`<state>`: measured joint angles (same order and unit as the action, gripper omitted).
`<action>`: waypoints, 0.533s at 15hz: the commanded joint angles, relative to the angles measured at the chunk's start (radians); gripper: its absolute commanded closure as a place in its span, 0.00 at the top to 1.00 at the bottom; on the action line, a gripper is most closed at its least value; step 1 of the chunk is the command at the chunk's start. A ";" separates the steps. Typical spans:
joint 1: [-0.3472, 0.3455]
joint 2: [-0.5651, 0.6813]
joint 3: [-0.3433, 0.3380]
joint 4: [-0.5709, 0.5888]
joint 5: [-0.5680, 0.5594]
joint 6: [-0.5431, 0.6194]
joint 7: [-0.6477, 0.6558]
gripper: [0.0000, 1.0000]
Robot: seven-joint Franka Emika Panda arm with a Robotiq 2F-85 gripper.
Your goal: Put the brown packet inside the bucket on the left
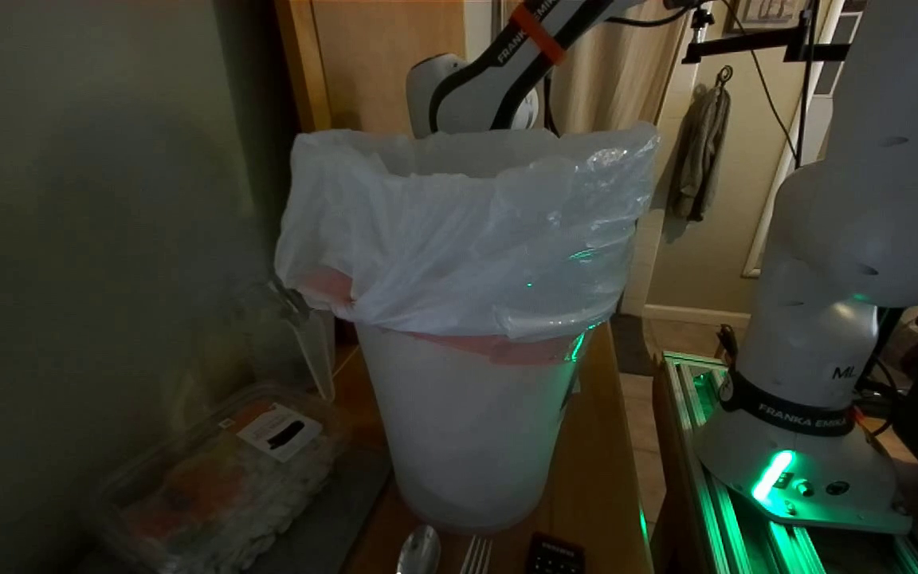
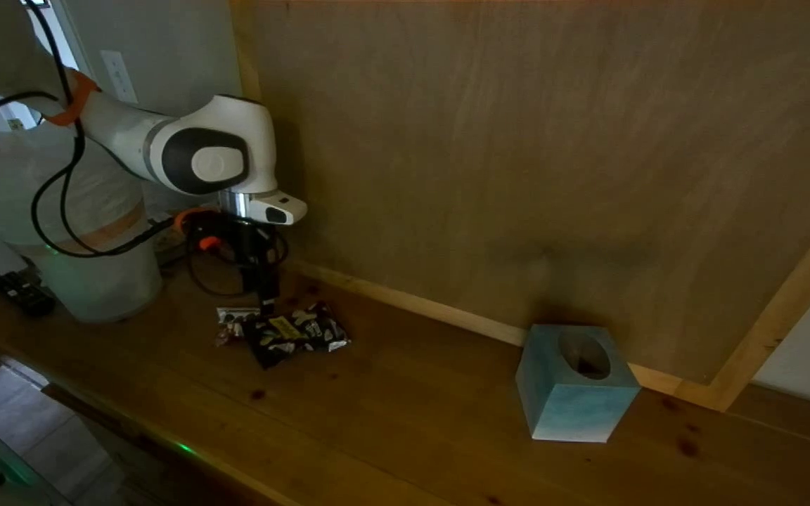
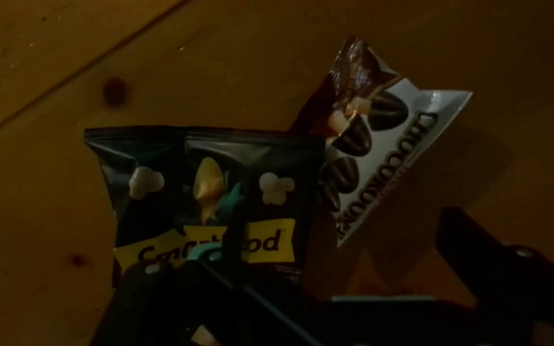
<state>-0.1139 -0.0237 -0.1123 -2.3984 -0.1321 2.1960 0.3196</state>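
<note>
The brown packet, brown and white with chocolate pictures, lies on the wooden counter in the wrist view (image 3: 373, 129) and in an exterior view (image 2: 230, 325). Its edge touches or tucks under a black snack bag (image 3: 219, 192). My gripper (image 3: 340, 214) is open and empty, pointing down. One finger is over the black bag, the other over bare wood beside the packet. In an exterior view the gripper (image 2: 266, 308) is just above the two packets. The tall white bucket with its folded bag liner shows in both exterior views (image 1: 467, 422) (image 2: 106, 281); its inside is hidden.
A blue-white tissue box (image 2: 574, 393) stands farther along the counter. A low clear plastic box (image 1: 228, 478), a spoon (image 1: 419, 550), a fork (image 1: 475, 556) and a black remote (image 1: 555, 554) lie near the bucket. A wooden panel (image 2: 517, 176) rises behind the counter.
</note>
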 commanded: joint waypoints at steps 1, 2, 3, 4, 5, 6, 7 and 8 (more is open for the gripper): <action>-0.001 0.001 0.001 0.003 0.000 -0.002 0.001 1.00; -0.001 0.002 0.001 0.004 0.000 -0.002 0.001 1.00; 0.001 0.006 0.003 0.003 0.011 0.000 -0.014 1.00; 0.002 0.009 0.004 0.001 0.009 0.006 0.006 1.00; 0.002 0.006 0.005 -0.006 0.015 0.010 0.010 1.00; 0.002 0.004 0.005 -0.011 0.009 0.013 0.024 1.00; 0.001 0.003 0.004 -0.016 0.020 0.018 0.017 1.00; 0.000 0.002 0.003 -0.020 0.020 0.021 0.021 1.00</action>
<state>-0.1126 -0.0221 -0.1097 -2.4053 -0.1320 2.1959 0.3231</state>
